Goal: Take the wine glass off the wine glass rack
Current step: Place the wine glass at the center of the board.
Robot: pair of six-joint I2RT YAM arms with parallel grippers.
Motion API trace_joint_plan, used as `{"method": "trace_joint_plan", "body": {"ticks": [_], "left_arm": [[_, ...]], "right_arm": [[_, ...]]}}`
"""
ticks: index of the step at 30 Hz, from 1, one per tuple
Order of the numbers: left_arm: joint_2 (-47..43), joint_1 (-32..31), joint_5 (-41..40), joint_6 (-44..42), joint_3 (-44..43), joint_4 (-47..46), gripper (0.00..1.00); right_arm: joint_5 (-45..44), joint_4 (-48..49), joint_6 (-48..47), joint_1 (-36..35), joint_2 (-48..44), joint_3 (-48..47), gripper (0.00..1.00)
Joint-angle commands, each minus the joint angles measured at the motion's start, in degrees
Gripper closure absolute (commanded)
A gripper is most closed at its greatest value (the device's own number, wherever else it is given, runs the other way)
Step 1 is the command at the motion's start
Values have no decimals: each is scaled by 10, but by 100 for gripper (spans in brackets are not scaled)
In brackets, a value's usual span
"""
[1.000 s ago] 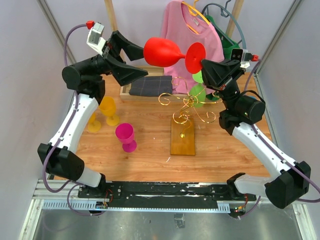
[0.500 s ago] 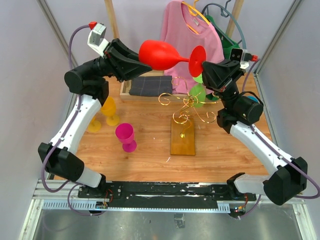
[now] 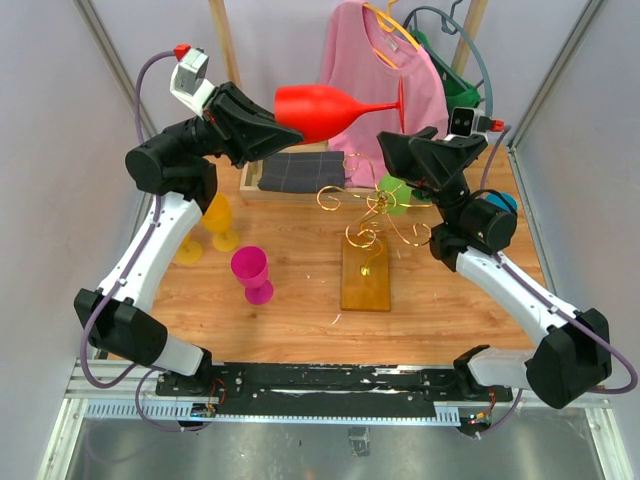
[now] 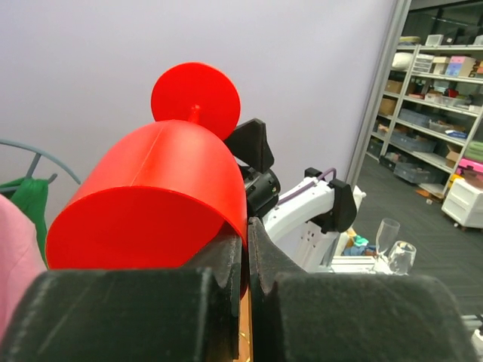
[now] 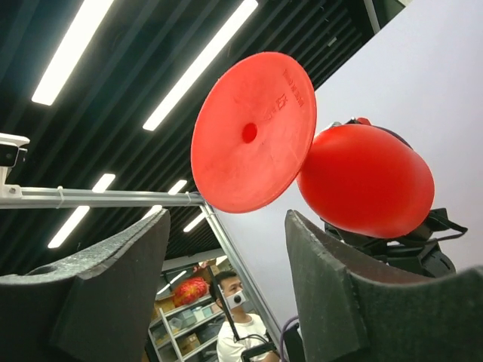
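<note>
- Red plastic wine glass (image 3: pixel 315 108) lies on its side in mid-air, well above the table (image 3: pixel 300 315) and clear of the rack (image 3: pixel 366 270). Its bowl points to the left arm and its foot to the right arm.
- The left gripper (image 3: pixel 284 127) is pinched shut on the rim of the bowl. In the left wrist view the two black fingers (image 4: pixel 226 260) press together on the glass wall (image 4: pixel 158 196), with the round foot showing behind the bowl.
- The right gripper (image 3: pixel 392 150) sits just below the foot with its jaws spread and holds nothing. In the right wrist view the foot of the glass (image 5: pixel 253 132) floats beyond the gap of this gripper (image 5: pixel 226 230), touching neither finger.
- The gold-wire rack stands on its brown wooden block at mid-table, below the glass and between the arms. Something green (image 3: pixel 395 190) sits just behind its curled arms; whether it hangs on the wire cannot be told.
- A pink goblet (image 3: pixel 250 270) stands left of the rack, and two yellow glasses (image 3: pixel 215 215) stand farther left, near the left arm.
- A dark folded cloth (image 3: pixel 302 170) lies at the back, under the bowl.
- A pink sweater (image 3: pixel 375 70) hangs on a hanger behind the scene.
</note>
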State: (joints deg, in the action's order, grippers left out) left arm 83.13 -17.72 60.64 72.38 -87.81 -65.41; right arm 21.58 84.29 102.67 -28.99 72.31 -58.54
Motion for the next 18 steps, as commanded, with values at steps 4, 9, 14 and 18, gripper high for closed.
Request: {"method": "trace_joint_plan", "body": {"ticks": [4, 9, 14, 18], "left_arm": [[-20, 0, 0, -10, -21, -17, 100], [-22, 15, -7, -27, -34, -10, 100], [-23, 48, -10, -58, -54, 16, 100], [-24, 89, 0, -152, -84, 153, 100]], "right_arm": [[30, 44, -40, -5, -23, -13, 33], [73, 26, -44, -5, -35, -35, 32], [101, 0, -51, -5, -63, -30, 32], [135, -95, -97, -1, -104, -47, 32]]}}
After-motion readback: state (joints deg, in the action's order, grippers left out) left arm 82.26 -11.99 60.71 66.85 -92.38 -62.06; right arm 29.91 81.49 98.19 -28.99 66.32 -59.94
